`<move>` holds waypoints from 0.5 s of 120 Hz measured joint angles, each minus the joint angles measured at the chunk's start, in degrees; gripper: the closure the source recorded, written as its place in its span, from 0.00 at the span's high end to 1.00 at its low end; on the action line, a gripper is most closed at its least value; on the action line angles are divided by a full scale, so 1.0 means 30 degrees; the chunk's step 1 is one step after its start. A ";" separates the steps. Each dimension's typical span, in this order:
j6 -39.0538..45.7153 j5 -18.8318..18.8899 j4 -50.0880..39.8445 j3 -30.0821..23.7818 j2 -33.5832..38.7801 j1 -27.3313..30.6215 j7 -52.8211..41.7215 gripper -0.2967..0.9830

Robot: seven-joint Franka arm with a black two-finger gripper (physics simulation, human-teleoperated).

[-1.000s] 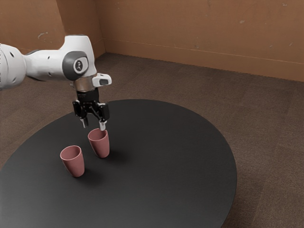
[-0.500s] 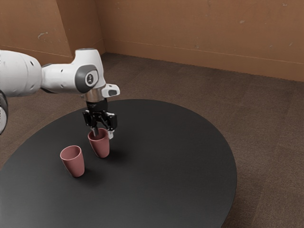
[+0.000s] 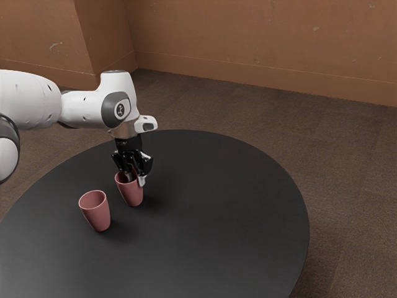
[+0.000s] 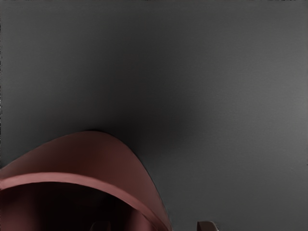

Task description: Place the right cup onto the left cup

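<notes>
At the exterior view's left, the white jointed robot arm (image 3: 87, 108) enters and reaches over the round black table (image 3: 223, 211). Under its elbow side, but well apart from it, there is the first cup, a smooth dull-red tapered one (image 3: 96, 214); it stands upright on the table, with its mouth upward, and nothing touches it. A little more to the exterior view's right, and farther from the camera, stands the second cup, also dull-red, smooth and tapered (image 3: 132, 196). This one is the cup to be placed; it is upright on the table, near the first cup but apart from it. Over it is the black two-finger gripper (image 3: 136, 180), pointing down. Its jaws are apart: one finger is inside the mouth of the second cup and the other is outside, so the cup's wall is between them. In the wrist view, there is some space between this wall and the outer fingertip (image 4: 208, 226). Farther to the exterior view's right is the dark brown floor (image 3: 347, 167), and behind it the orange-brown wall (image 3: 248, 37).
</notes>
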State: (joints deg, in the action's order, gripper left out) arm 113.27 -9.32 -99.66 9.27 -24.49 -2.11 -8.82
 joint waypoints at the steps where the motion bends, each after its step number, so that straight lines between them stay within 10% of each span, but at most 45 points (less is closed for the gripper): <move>1: 0.0003 0.0000 0.0003 0.0002 0.0000 0.0000 -0.0004 0.35; 60: 0.0090 -0.0154 0.0002 0.0014 0.0159 -0.0023 -0.0080 0.16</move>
State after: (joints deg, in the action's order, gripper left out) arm 113.54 -9.78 -99.65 9.31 -24.01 -2.18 -9.06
